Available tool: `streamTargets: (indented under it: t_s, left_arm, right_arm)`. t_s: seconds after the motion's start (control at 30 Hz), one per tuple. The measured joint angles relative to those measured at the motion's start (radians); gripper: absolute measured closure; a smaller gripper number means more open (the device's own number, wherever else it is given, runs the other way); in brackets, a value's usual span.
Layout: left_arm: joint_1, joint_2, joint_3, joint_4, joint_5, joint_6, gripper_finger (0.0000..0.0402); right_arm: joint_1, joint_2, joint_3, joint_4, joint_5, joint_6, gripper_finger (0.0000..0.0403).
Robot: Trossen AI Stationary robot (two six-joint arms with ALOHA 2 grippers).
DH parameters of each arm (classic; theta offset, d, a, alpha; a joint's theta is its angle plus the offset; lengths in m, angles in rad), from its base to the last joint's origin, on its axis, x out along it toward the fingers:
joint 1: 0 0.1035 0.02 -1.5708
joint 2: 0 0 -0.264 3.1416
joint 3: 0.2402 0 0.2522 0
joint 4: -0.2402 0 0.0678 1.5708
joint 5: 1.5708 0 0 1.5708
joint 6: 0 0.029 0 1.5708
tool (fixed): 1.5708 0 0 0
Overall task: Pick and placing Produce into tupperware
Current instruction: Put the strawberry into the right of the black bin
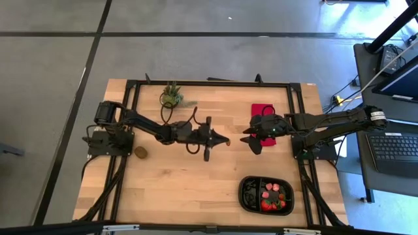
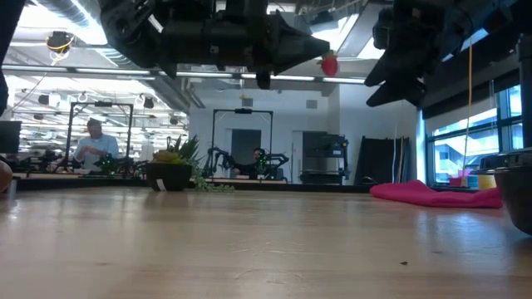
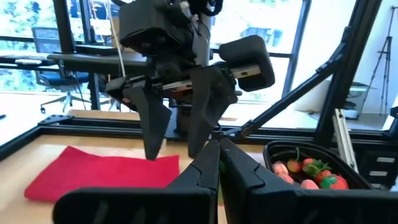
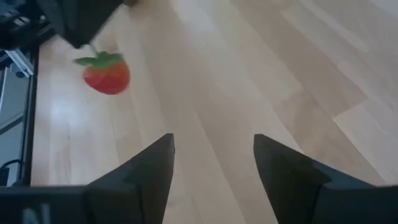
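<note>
A small red strawberry (image 4: 107,76) with a green top hangs in the air from the tip of my left gripper (image 1: 226,140), which is shut and reaches level over the table's middle. My right gripper (image 4: 211,158) stands open just to its right, slanting down and facing it, with nothing between its fingers. The black tupperware (image 1: 248,196) sits near the front right edge with several red pieces (image 1: 271,196) in it. A brown kiwi-like piece (image 1: 140,153) lies on the table at the left. My left gripper pinches the strawberry by its green top (image 4: 99,60) at the very tips of its shut fingers (image 2: 316,43). The fingers lie level, pointing toward the table's right. The strawberry (image 2: 330,64) hangs below the tips, well clear of the table.
A potted green plant (image 1: 171,96) stands at the far edge, left of centre. A red cloth (image 1: 263,111) lies at the far right, under my right arm. Bare wood lies between the grippers and the tupperware.
</note>
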Motion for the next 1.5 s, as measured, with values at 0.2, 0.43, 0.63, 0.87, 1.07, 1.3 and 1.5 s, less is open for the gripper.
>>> streamTargets:
  t_s: [0.2, 0.43, 0.63, 0.87, 1.07, 1.3, 1.5]
  left_arm:
    - [0.002, 0.000, 0.000, 0.013, -0.029, 0.000, 0.0401]
    - [0.015, 0.000, 0.000, 0.017, -0.062, 0.000, 0.0401]
    - [0.027, 0.000, 0.000, 0.031, -0.041, 0.000, 0.0401]
    - [0.049, 0.000, 0.000, 0.076, -0.013, -0.002, 0.0401]
    - [0.051, 0.000, 0.000, 0.077, -0.012, -0.010, 0.0401]
    - [0.050, 0.000, 0.000, 0.076, -0.012, -0.010, 0.0400]
    - [0.052, 0.000, 0.000, 0.076, -0.012, -0.009, 0.0400]
  right_arm:
    - [0.000, 0.000, 0.000, 0.003, 0.000, -0.018, 0.0181]
    - [0.001, 0.003, 0.000, 0.191, -0.002, -0.122, 0.0181]
    - [0.001, 0.008, 0.000, 0.265, -0.003, -0.210, 0.0181]
    - [0.001, 0.013, 0.000, 0.260, -0.004, -0.189, 0.0181]
    - [0.001, 0.013, 0.000, 0.262, -0.003, -0.174, 0.0181]
    - [0.000, 0.013, 0.000, 0.262, -0.008, -0.232, 0.0163]
    - [0.000, 0.013, 0.000, 0.271, -0.008, -0.222, 0.0119]
